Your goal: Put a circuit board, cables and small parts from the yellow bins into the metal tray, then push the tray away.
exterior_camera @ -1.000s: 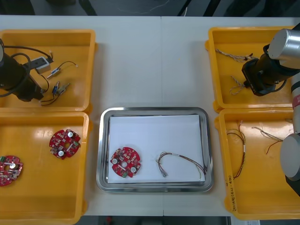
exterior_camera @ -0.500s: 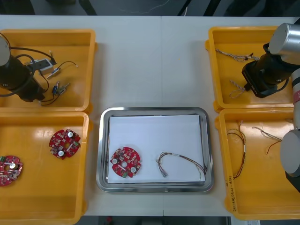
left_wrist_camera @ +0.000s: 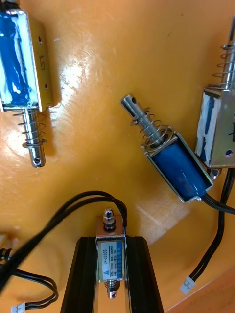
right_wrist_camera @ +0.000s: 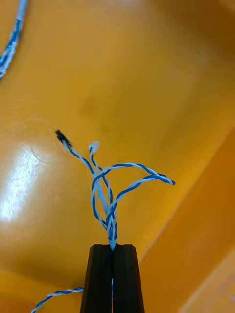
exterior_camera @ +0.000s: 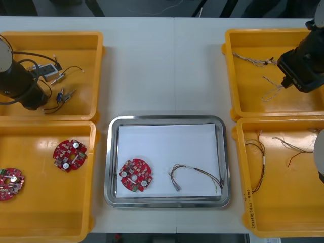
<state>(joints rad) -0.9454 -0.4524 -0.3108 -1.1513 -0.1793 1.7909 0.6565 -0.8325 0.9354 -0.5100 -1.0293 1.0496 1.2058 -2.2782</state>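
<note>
Front view: tray (exterior_camera: 164, 120) sits mid-bench (exterior_camera: 162, 61); a board (exterior_camera: 135, 175) and a thin cable (exterior_camera: 196, 177) lie on its white liner, apart from each other; the right arm (exterior_camera: 304, 66) is over the far right bin (exterior_camera: 230, 71) with a twisted cable (exterior_camera: 272, 87) dangling from it; the left arm (exterior_camera: 17, 83) is low in the far left bin (exterior_camera: 98, 76).

Right wrist view: right gripper (right_wrist_camera: 112, 247) is closed tight on the twisted cable, pinched at a bend; loops and ends hang free beyond the tips; a second one (right_wrist_camera: 12, 34) lies apart on the bin floor, not tangled in.

Left wrist view: left gripper (left_wrist_camera: 110, 240) is clamped on a small part (left_wrist_camera: 110, 259), fingers kept apart by its width; a black lead (left_wrist_camera: 73, 208) loops just past the tips; another part (left_wrist_camera: 171, 156) lies near.

Step in hand, as I read it: carry the twisted cable to the tray. I'd raise it until the hanging ends clear the bin's inner wall; then cross the bare strip of bench and lower over the tray's far half, which is open.

On the left I'd lift straight up and watch that the lead drags no neighbour. Both bin walls and the tray rim are the snag points; I'd send one arm over the tray at a time.
</note>
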